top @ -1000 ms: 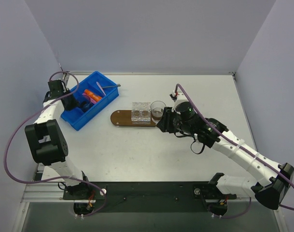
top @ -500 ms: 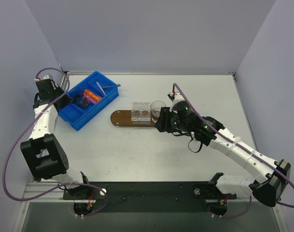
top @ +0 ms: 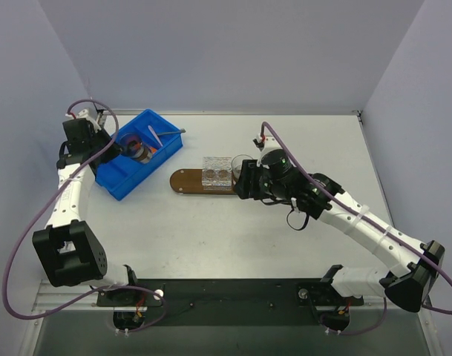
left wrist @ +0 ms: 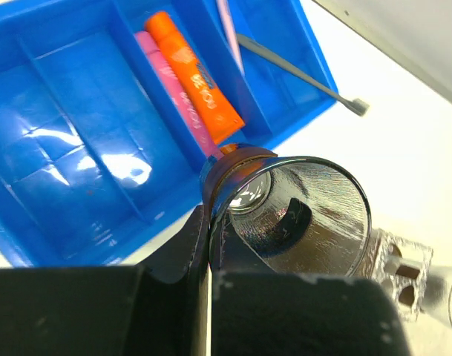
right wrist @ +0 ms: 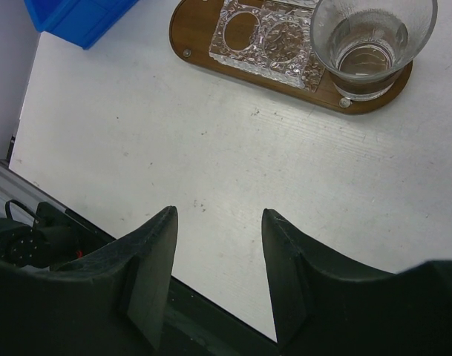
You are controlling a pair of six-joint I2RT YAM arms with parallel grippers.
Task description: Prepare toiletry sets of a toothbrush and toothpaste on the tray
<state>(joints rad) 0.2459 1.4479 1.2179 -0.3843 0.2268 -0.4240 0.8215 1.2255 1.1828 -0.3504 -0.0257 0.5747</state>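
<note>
My left gripper (left wrist: 209, 222) is shut on the rim of a clear glass cup (left wrist: 300, 208), held tilted over the blue bin (left wrist: 70, 148). In the bin lie the orange toothpaste (left wrist: 197, 78), a pink stick (left wrist: 170, 89) beside it and a lavender toothbrush (left wrist: 227, 30). The dark-brown tray (right wrist: 203, 41) carries a clear crystal holder (right wrist: 270, 37) and a second glass (right wrist: 372, 37) at its right end. My right gripper (right wrist: 220, 219) is open and empty, over bare table just in front of the tray. From above, the left gripper (top: 125, 150) is over the bin (top: 118, 182) and the right gripper (top: 240, 182) is at the tray's (top: 185, 180) right end.
A grey-handled brush (left wrist: 300, 74) sticks out over the bin's far rim. The table's near edge and a black rail (right wrist: 196, 326) lie well away from my right fingers. White tabletop (top: 211, 230) spreads in front of the tray; walls close in on both sides.
My left gripper has risen over the bin with the glass still in it. My right gripper's jaws have spread wider and it has edged left along the tray's end.
</note>
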